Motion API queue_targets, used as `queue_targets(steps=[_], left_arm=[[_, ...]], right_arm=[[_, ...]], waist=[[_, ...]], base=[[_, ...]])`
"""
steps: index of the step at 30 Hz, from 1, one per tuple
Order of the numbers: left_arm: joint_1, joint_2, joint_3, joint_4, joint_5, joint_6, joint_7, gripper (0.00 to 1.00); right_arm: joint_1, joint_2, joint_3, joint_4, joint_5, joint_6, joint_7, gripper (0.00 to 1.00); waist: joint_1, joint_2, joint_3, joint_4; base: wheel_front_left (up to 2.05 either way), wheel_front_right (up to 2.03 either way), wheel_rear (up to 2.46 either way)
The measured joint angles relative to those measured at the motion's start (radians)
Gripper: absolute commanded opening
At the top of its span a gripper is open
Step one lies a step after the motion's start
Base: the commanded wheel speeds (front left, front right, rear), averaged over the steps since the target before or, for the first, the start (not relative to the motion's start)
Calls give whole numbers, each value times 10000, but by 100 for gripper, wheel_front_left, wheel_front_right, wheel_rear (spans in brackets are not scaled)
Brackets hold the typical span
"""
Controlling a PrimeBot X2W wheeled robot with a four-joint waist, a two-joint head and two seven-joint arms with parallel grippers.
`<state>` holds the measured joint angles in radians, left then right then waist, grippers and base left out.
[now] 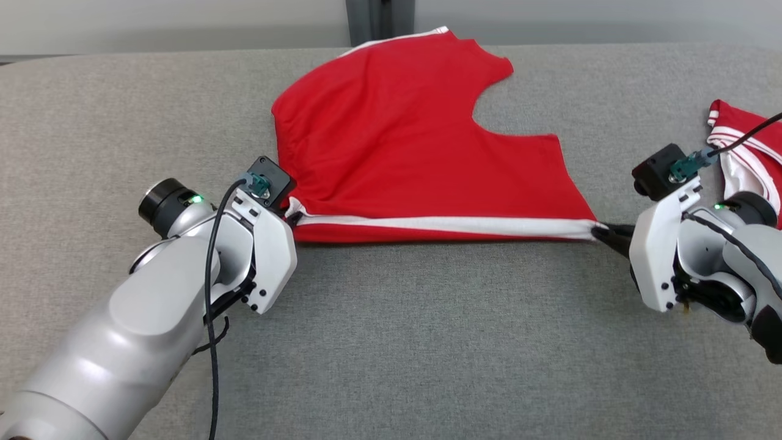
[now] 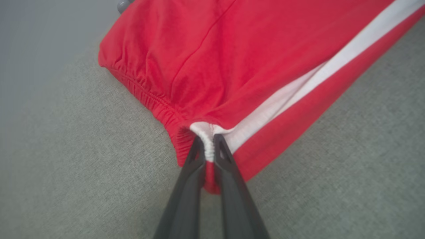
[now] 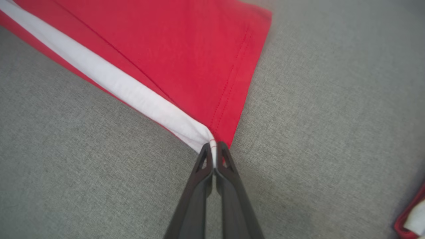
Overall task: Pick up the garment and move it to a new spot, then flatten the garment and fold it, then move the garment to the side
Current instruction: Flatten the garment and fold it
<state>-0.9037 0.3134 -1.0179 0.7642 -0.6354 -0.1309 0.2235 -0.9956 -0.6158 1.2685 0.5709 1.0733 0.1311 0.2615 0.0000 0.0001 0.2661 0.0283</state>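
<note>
The garment [image 1: 397,140] is a pair of red shorts with a white side stripe, spread on the grey table [image 1: 391,342]. Its striped edge is stretched taut between both grippers. My left gripper [image 1: 293,214] is shut on the elastic waistband corner [image 2: 207,139], where the white stripe ends. My right gripper [image 1: 602,232] is shut on the hem corner [image 3: 212,146] at the stripe's other end. The rest of the garment [image 2: 232,53] lies flat beyond the fingers, its leg hem [image 3: 232,83] running away from the pinched corner.
A second red-and-white cloth [image 1: 742,146] lies bunched at the table's right edge behind my right arm; its corner [image 3: 411,219] shows in the right wrist view. A dark post [image 1: 379,18] stands behind the table's far edge.
</note>
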Motion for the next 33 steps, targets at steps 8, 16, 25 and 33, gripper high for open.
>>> queue_targets(steps=[8,16,25,33], left_arm=[[762,683,-380,-1172,-587,0,669,0],[1811,1191,-291,-2548,-1087,157,476,0],[3311,1962,52,-4224,-2514,309,872,0],[4663,2792,698,-5739,-4364,648,1298,0]], right_arm=[[776,-650,96,-1051,803,2,1101,0],[1658,-1358,105,-1837,1135,2,1471,0],[2661,-1862,107,-2863,1680,0,1839,0],[3517,-2084,107,-3799,1762,0,1975,0]], waist=[[0,0,-454,341],[0,0,-893,714],[0,0,-1425,929],[0,0,-1816,836]], base=[[0,0,0],[0,0,0],[0,0,0],[0,0,0]])
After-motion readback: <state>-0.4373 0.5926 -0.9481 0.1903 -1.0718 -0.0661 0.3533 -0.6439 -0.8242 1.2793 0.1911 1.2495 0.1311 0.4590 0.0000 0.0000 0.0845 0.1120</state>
